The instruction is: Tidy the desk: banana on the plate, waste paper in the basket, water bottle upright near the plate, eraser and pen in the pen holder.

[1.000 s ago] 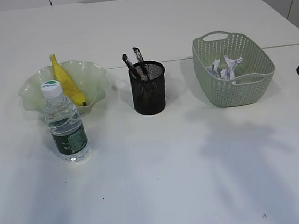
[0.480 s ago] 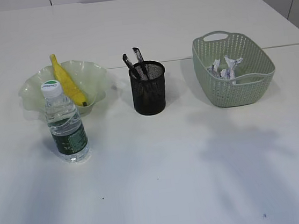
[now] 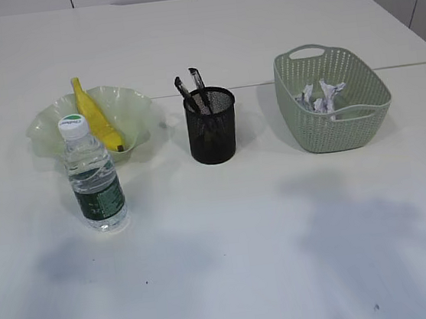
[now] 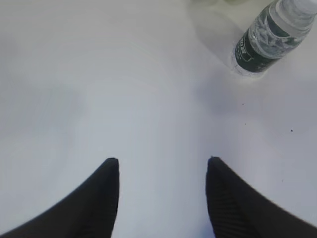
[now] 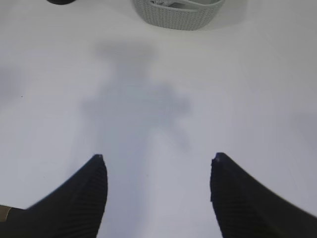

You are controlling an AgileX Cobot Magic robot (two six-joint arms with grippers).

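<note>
Both arms, glimpsed a second earlier at the left and right edges of the exterior view, are now gone from it, and only their soft shadows are left on the white table (image 3: 233, 265). Nothing else on the desk has shifted.

At the left, a yellow banana (image 3: 97, 119) is laid inside a pale green, wavy-edged plate (image 3: 136, 105). Just in front of the plate, a water bottle (image 3: 93, 177) with a green-and-white cap is stood upright. In the middle, a black mesh pen holder (image 3: 212, 127) is seen with dark pens (image 3: 199, 88) sticking out of its top; whether the eraser is inside cannot be told. At the right, crumpled waste paper (image 3: 321, 96) is held in a green woven basket (image 3: 363, 123).

In the left wrist view, the left gripper (image 4: 163, 166) is seen with its jaws apart and empty above bare table, the bottle off to its upper right. In the right wrist view, the right gripper (image 5: 157, 162) is likewise spread wide and empty, with the basket ahead of it.

Each item is judged to be in its assigned place, so the tidying appears finished or nearly so.
</note>
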